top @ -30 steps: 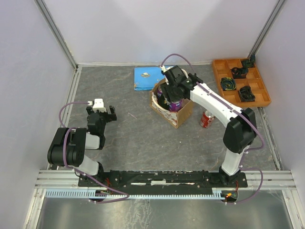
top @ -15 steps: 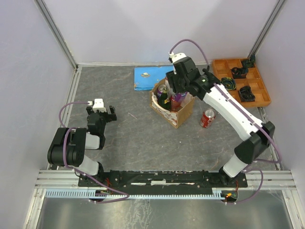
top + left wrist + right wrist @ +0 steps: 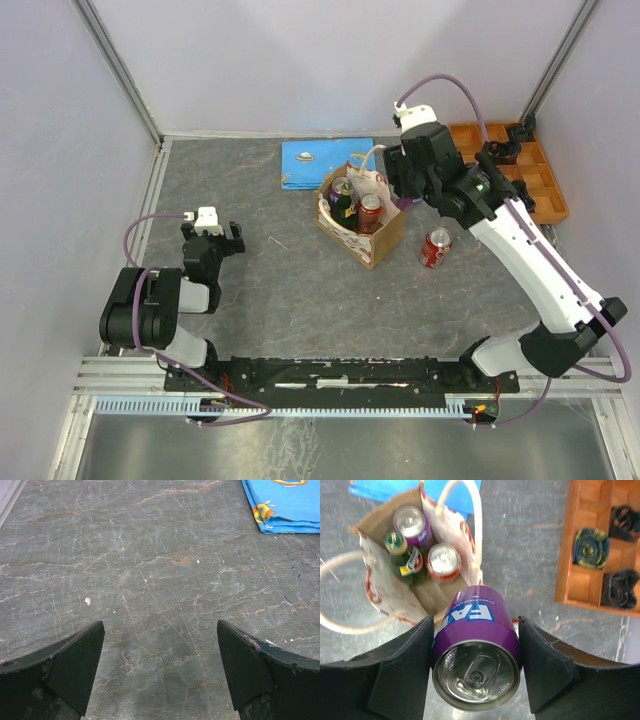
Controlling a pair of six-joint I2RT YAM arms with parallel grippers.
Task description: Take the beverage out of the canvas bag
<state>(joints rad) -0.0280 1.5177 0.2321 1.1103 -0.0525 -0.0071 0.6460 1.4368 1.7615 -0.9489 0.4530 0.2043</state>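
Desk is a grey stone-look top. On it, mid-back, we see the canvas bag upright, w/ a small purple can, green bottle & red can inside. Right claw is clamped on the purple beverage can, held outside the bag, above its right edge. Left claw hangs over bare desk, jaws apart, nothing between. A loose red can sits right of the bag.
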